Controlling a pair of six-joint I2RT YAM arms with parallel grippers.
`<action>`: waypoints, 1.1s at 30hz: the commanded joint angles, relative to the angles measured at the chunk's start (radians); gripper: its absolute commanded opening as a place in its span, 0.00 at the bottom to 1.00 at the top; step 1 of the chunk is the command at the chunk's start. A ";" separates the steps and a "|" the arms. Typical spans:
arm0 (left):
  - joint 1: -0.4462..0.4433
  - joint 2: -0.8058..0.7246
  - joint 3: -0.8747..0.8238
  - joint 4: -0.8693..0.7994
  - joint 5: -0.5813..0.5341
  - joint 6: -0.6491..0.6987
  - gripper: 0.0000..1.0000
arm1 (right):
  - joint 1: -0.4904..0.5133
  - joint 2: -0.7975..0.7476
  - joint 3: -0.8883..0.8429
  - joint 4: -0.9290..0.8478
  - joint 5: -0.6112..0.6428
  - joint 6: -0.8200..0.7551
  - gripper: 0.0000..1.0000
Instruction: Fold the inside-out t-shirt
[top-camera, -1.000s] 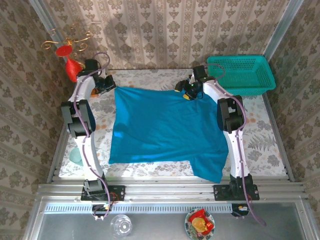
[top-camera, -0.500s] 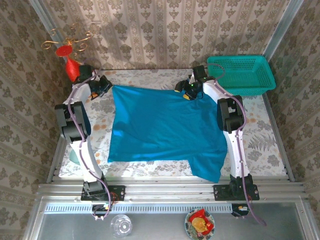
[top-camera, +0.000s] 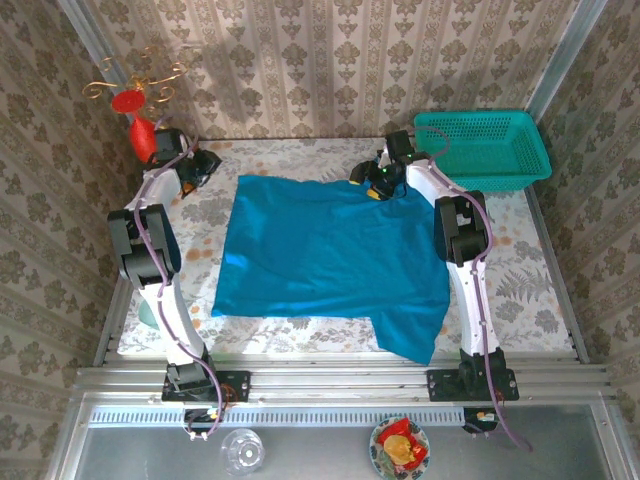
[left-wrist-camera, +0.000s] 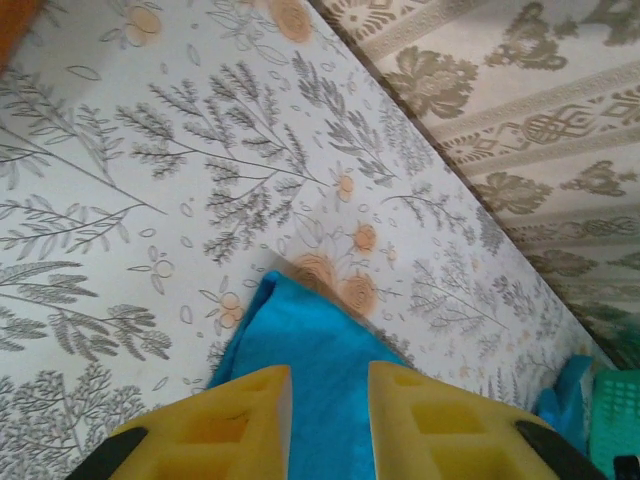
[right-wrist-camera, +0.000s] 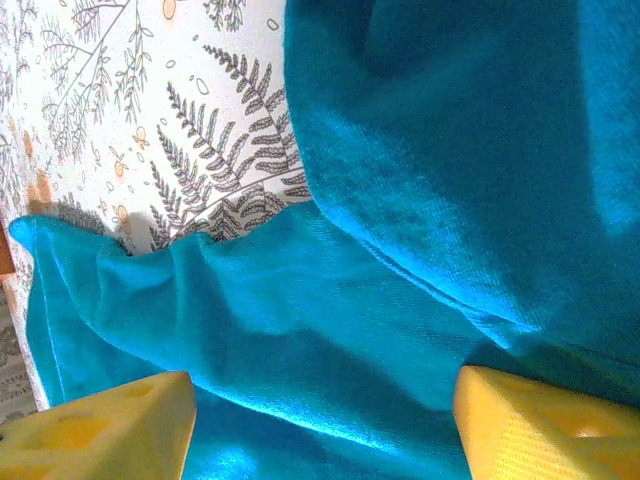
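Counter (top-camera: 520, 270): rectangular, covered in a pale cloth printed with grey ferns and small orange flowers. It is bordered by an aluminium frame (top-camera: 340, 380) on the near side and along both flanks.

Walls (top-camera: 330, 60): beige damask wallpaper in vertical stripes, closing in the far side, the left and the right.

T-shirt (top-camera: 330, 250): plain bright blue, spread mostly flat across the middle of the counter. One part reaches towards the near-right edge. The far-right edge is bunched into soft folds, seen close in the right wrist view (right-wrist-camera: 450, 150). The far-left corner lies flat on the print in the left wrist view (left-wrist-camera: 300, 330).

Left hand (top-camera: 197, 168): at the far-left of the counter, just beside the shirt's corner and apart from it. Its yellow fingers stand a little apart, nothing pinched between them (left-wrist-camera: 328, 390).

Right hand (top-camera: 372, 186): over the shirt's far edge. Its fingers are spread wide above the rumpled cloth, with no grip visible (right-wrist-camera: 320, 420).

Basket (top-camera: 485, 145): teal plastic mesh, at the far-right corner, close beside the shirt.

Ornament (top-camera: 140, 110): red with curled gold wire, at the far-left corner against the wall.

Shelf (top-camera: 320, 450): grey metal, nearer than the frame. It carries a clear glass bowl (top-camera: 241, 450) and a small plate (top-camera: 373, 450) of red and yellow items.
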 joint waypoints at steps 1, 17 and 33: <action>-0.004 -0.068 0.021 -0.062 -0.051 0.058 0.29 | -0.008 -0.017 0.013 -0.136 0.054 -0.043 0.73; -0.219 -0.383 -0.402 -0.330 -0.192 0.302 0.35 | 0.018 -0.464 -0.371 -0.120 0.086 -0.075 0.73; -0.113 -0.465 -0.816 -0.233 -0.205 0.251 0.36 | -0.012 -0.859 -0.978 -0.172 0.273 -0.126 0.76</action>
